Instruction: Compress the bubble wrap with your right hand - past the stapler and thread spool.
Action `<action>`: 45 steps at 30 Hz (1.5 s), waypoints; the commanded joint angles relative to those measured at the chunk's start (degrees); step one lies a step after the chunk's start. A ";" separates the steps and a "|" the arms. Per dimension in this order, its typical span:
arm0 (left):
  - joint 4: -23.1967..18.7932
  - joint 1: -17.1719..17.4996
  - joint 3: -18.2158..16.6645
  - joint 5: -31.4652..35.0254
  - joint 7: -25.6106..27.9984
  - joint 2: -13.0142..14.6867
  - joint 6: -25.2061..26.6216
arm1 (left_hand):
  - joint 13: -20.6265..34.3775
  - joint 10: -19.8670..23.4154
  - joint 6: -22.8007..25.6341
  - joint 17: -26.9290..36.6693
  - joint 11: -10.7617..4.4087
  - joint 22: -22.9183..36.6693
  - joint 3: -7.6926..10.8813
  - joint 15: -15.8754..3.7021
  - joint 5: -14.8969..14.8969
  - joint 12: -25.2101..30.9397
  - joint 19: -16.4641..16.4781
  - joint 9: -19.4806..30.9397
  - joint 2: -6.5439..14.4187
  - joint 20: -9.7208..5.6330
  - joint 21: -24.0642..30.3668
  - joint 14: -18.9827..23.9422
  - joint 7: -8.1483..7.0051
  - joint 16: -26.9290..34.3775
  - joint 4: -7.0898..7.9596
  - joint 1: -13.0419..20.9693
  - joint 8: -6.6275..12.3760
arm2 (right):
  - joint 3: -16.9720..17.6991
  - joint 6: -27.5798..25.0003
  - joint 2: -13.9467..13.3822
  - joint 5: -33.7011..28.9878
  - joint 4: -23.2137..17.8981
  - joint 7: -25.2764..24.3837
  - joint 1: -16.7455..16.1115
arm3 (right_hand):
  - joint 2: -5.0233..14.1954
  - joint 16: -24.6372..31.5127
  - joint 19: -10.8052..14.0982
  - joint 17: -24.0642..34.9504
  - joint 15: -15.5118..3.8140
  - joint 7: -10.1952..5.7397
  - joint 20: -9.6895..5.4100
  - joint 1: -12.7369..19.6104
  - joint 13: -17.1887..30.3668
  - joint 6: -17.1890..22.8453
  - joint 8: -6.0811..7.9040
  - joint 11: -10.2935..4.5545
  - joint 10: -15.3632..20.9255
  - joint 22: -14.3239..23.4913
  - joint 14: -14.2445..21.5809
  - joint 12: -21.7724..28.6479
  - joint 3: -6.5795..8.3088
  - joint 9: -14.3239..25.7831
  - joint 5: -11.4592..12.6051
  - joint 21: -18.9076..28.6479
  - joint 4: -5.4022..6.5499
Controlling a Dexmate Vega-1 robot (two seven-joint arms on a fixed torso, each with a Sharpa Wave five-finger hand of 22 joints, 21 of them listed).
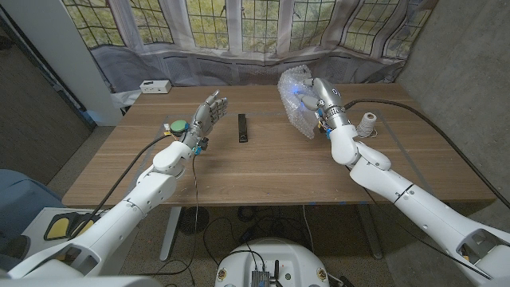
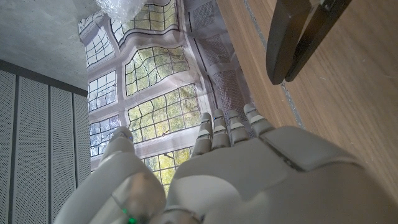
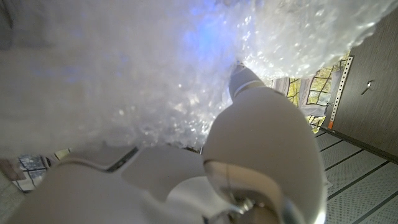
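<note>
On the left side of the table (image 1: 263, 171), the left hand (image 1: 205, 114) stands raised on its edge with fingers straight, close together and pointing away from the robot, holding nothing; just beside its wrist, on the outer side, lies a round green and yellow thing (image 1: 178, 126), too small to tell what it is; beyond that, near the far left corner, sits a small white box (image 1: 154, 86); in the left wrist view the same hand (image 2: 217, 168) shows its back, fingertips (image 2: 227, 121) reaching toward the window, with wood grain alongside; to the inner side of this hand, a little apart from it, the black stapler (image 1: 243, 128) lies lengthwise on the table, and its dark end (image 2: 298, 34) shows in the wrist view too; further right, the bubble wrap (image 1: 296, 100) forms a crumpled clear bunch up off the table; the right hand (image 1: 317, 94) holds the bunch from the near side, its fingers sunk in the plastic, so I cannot tell whether they are apart or closed; in the right wrist view the hand (image 3: 205, 168) lies against the wrap (image 3: 155, 68), which glows blue; just outside the right wrist stands the white thread spool (image 1: 367, 123).
</note>
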 commanded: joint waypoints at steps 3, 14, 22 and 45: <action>-0.50 0.15 -0.10 0.02 0.25 0.23 0.39 | 0.32 0.64 0.54 0.08 0.18 0.11 0.08 -0.06 0.02 -0.03 -0.16 0.12 0.52 0.52 -0.14 0.63 0.02 0.09 -0.19 -0.08 -0.02 | 0.23 -0.92 -0.79 -0.86 -0.96 0.98 -0.28 | -0.73 -0.67 -1.96 0.58 0.09 0.14 0.03 -1.40 0.14 -2.09 -0.63 0.26 -1.83 -0.31 -1.74 -0.97 -1.23 0.02 0.41 -0.05 -0.09; -0.39 -0.29 0.03 0.21 0.21 0.10 0.41 | 0.32 0.76 0.70 0.08 0.27 0.11 0.10 -0.07 0.02 -0.01 -0.09 0.12 0.59 0.52 -0.11 0.69 -0.07 0.09 -0.20 -0.04 0.01 | 0.32 -0.51 -0.81 -1.13 -0.74 0.60 -0.34 | -0.46 -0.74 -2.59 1.11 -0.19 0.02 -0.05 -1.32 0.31 -3.10 -0.81 0.03 -3.06 -0.50 -2.53 -1.57 -1.40 -0.01 0.53 0.05 -0.55; -0.37 -0.26 0.03 0.19 0.44 -0.08 0.41 | 0.33 0.78 0.82 0.08 0.17 0.11 0.13 -0.08 0.02 -0.01 -0.12 0.12 0.64 0.54 -0.12 0.74 -0.13 0.09 -0.20 0.00 0.03 | 0.32 -0.40 -0.57 -1.34 -0.31 0.12 -0.34 | 0.98 0.98 -1.44 2.63 -2.22 -0.53 -1.25 0.41 0.82 -2.32 -0.25 -0.60 -1.94 -0.48 -0.30 -1.09 -0.89 0.00 0.83 1.21 -1.80; -1.15 0.33 0.10 0.35 1.23 -0.10 0.70 | 0.33 1.01 1.10 0.08 0.23 0.12 0.22 -0.08 0.02 0.02 -0.51 0.13 0.85 0.46 -0.26 0.79 -0.28 0.07 -0.23 0.12 0.06 | 0.37 -5.73 3.09 -3.82 -0.37 -6.79 -1.92 | 0.39 3.98 3.96 7.92 -5.10 -1.91 -3.27 13.82 3.92 11.70 3.15 -2.91 6.96 1.59 15.43 2.83 0.21 0.61 0.05 13.49 -3.38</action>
